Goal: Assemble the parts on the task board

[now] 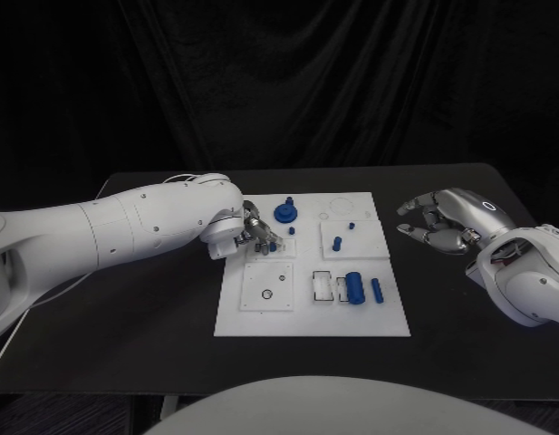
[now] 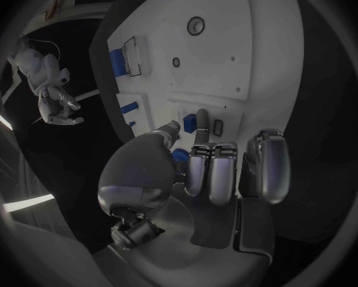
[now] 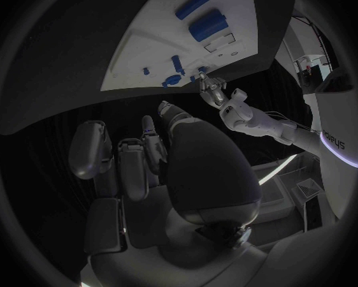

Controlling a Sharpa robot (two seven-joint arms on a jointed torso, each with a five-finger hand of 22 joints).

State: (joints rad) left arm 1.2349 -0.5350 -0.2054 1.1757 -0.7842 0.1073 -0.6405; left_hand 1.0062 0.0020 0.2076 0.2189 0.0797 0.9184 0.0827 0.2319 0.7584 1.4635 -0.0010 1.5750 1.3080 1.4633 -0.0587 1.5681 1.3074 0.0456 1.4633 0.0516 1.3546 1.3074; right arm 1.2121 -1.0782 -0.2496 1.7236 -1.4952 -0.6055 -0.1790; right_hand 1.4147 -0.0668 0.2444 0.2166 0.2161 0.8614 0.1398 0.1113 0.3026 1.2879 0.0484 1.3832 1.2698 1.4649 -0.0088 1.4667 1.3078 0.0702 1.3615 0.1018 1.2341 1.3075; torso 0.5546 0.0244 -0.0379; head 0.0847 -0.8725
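Note:
The white task board (image 1: 264, 317) lies mid-table. My left hand (image 1: 255, 231) hovers over its upper-left panel, fingers curled. A short blue peg (image 2: 201, 120) stands at the fingertips (image 2: 223, 150), next to the thumb; whether it is pinched I cannot tell. Beside that hand is a round blue piece (image 1: 285, 214). A small blue peg (image 1: 337, 242) sits on the upper-right panel. A thick blue cylinder (image 1: 353, 285) and a slim one (image 1: 376, 290) lie at the lower right. My right hand (image 1: 442, 222) hangs off the board's right side, fingers apart and holding nothing.
The board's lower-left panel (image 1: 269, 288) has a small ring hole. Bare black table (image 1: 122, 335) surrounds the board on all sides. The right wrist view shows the board (image 3: 147, 51) and my left hand (image 3: 219, 95) beyond it.

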